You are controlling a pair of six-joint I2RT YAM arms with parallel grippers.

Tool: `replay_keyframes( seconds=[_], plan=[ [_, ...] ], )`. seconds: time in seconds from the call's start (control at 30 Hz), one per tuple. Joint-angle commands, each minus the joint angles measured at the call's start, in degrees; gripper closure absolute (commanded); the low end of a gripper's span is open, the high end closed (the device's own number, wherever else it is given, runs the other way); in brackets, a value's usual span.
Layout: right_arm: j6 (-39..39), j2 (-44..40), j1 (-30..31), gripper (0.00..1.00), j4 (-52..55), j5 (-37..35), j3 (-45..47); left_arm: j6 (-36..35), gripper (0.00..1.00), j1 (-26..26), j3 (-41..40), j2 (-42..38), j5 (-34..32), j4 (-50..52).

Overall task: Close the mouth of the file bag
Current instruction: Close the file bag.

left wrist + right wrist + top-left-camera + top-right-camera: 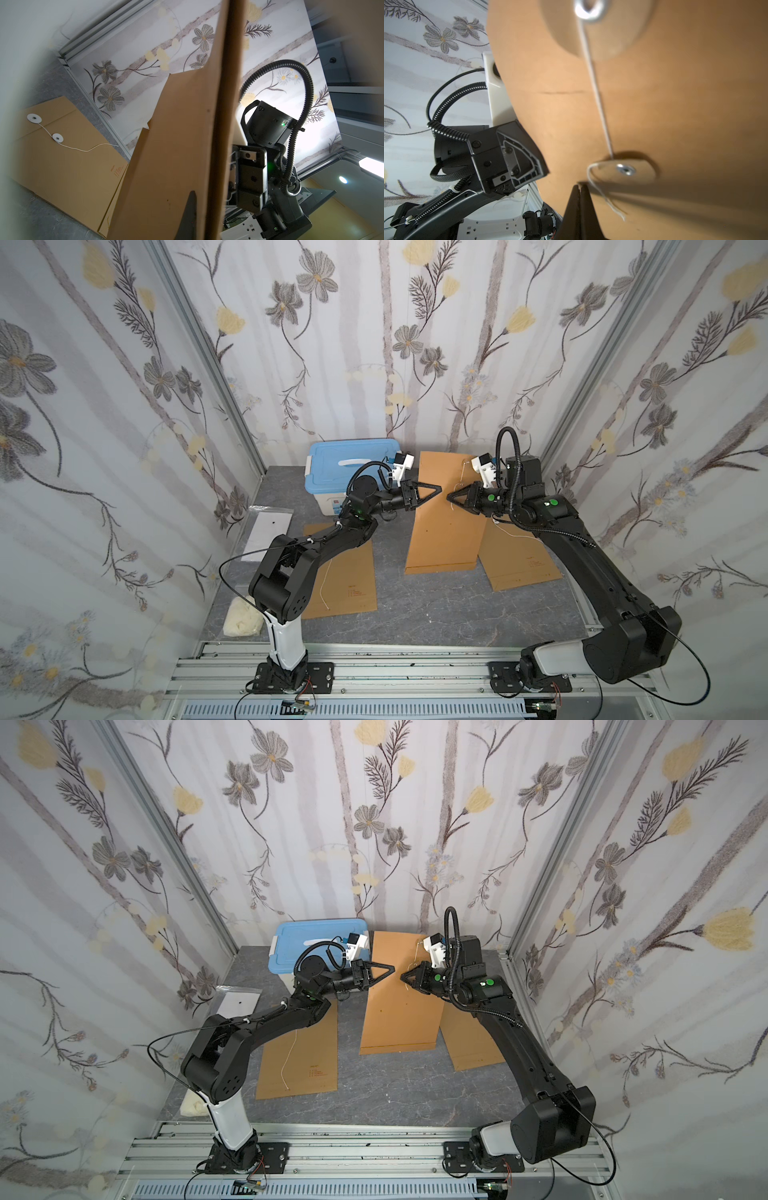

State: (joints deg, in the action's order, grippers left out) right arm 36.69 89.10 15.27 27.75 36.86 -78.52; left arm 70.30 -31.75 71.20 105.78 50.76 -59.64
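Observation:
The brown file bag point(444, 531) point(399, 1011) stands tilted at mid-table, its lower end on the grey tabletop. My left gripper point(439, 488) point(392, 969) is shut on the bag's upper part. In the left wrist view one dark finger point(190, 207) lies against the bag's face point(176, 155); the other is hidden behind it. My right gripper point(449, 497) point(579, 185) is shut, with its tips just below the lower button disc point(626, 169). The white string point(598, 99) runs between the two discs. Its loose tail passes beside the tips, and I cannot tell if it is pinched.
A blue-lidded box point(349, 472) stands at the back, left of the bag. Two more brown file bags lie flat, one at left point(345, 580) and one at right point(519, 564). A clear plastic sleeve point(270, 531) and a white crumpled wad point(243, 620) lie along the left edge.

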Motion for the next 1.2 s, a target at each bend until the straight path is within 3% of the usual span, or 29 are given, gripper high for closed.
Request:
replay_keyframes(
  seconds=[0.0, 0.37, 0.57, 0.73, 1.1, 1.13, 1.17],
  plan=[
    [0.8, -0.5, -0.7, 1.0, -5.6, -0.7, 2.0, 4.4, 1.0, 0.0, -0.3, 0.1, -0.1, -9.1],
    [0.6, -1.2, -6.1, 1.0, -8.8, 0.9, 5.7, 7.6, 1.0, 0.9, -0.7, 1.0, -0.4, -12.5],
    [-4.5, -4.9, -6.2, 1.0, -5.3, -3.6, 6.6, 8.1, 1.0, 1.1, -1.1, 1.7, -0.5, -13.3],
    [-3.8, -6.2, -7.8, 1.0, 0.0, -13.1, 7.5, 8.9, 1.0, 1.5, -1.2, 1.9, -0.7, -14.4],
    [-2.3, -7.3, -13.8, 1.0, -4.4, -10.9, 15.7, 7.7, 1.0, 2.9, -8.4, -0.1, -0.4, -13.0],
    [-2.4, -7.3, -13.8, 0.99, -5.3, -10.3, 16.4, 6.4, 1.0, 3.0, -9.6, -0.5, -0.7, -10.9],
    [-2.2, -7.2, -13.7, 0.92, -5.8, -9.8, 17.0, 5.0, 1.0, 3.1, -10.6, -1.0, -1.0, -8.4]
  ],
)
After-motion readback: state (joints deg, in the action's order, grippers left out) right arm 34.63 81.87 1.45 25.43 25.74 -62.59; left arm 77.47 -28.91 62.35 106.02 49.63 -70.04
